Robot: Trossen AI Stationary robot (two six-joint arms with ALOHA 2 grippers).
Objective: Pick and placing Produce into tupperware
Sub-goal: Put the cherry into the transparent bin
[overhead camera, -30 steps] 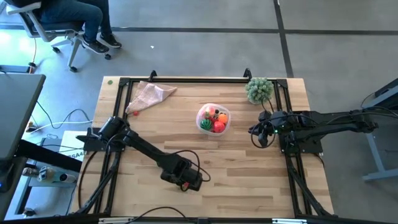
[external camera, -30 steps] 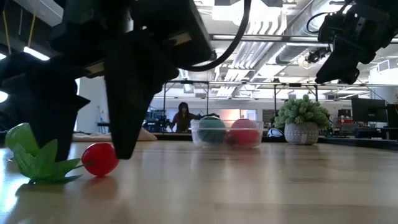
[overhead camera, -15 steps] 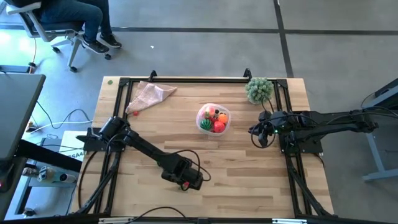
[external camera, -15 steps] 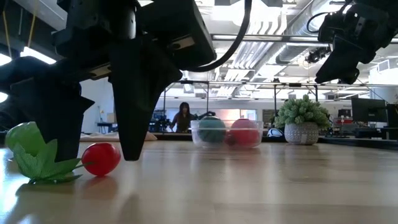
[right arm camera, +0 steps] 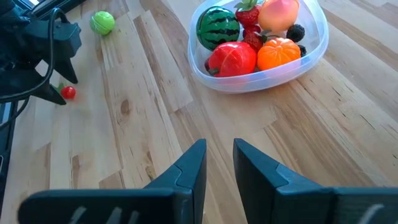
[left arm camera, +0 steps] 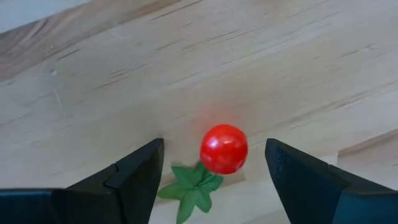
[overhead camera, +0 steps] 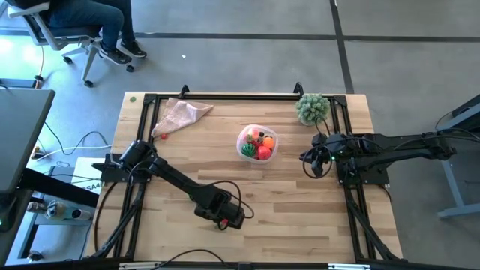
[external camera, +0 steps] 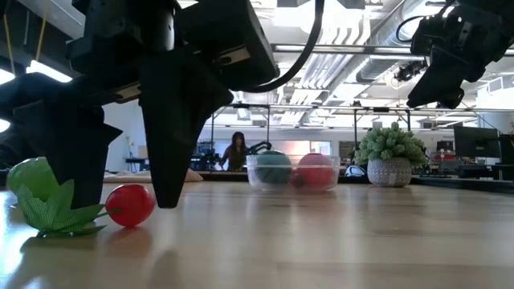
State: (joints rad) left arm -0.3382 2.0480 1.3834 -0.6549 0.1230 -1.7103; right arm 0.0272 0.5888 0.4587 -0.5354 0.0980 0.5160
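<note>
Here the left arm's own bulk hides most of what it works on: in the high view only a speck of the small red ball (overhead camera: 223, 223) peeps out beside the left gripper (overhead camera: 225, 219), low on the wooden table (overhead camera: 300, 217), and the ball's green leaves cannot be made out there at all. The left wrist view shows it plainly: a glossy red ball (left arm camera: 224, 149) with a flat green leafy sprig (left arm camera: 191, 189) at its side, lying on the wood between the two dark fingers (left arm camera: 134, 177), which stand wide apart and touch nothing. In the low view the fingers reach down to the table, and the ball (external camera: 129, 205) lies beside one of them; whether they straddle it there I cannot tell. A green ball (external camera: 28, 178) sits farther off, partly behind the leaves.

Toward the table's middle stands the tupperware (overhead camera: 247, 154), a clear roundish tub with a whitish rim. In it lie a striped green ball (right arm camera: 218, 26), a large red piece (right arm camera: 232, 59), an orange ball (right arm camera: 278, 53), a peach-coloured piece, a strawberry and dark berries (right arm camera: 295, 32); the far pieces are cut off at the picture's edge.

Further right, the right gripper (overhead camera: 313, 161) hangs above the table near the bushy potted plant (overhead camera: 312, 108), its fingers (right arm camera: 186, 171) nearly together with a narrow gap, holding nothing.
</note>
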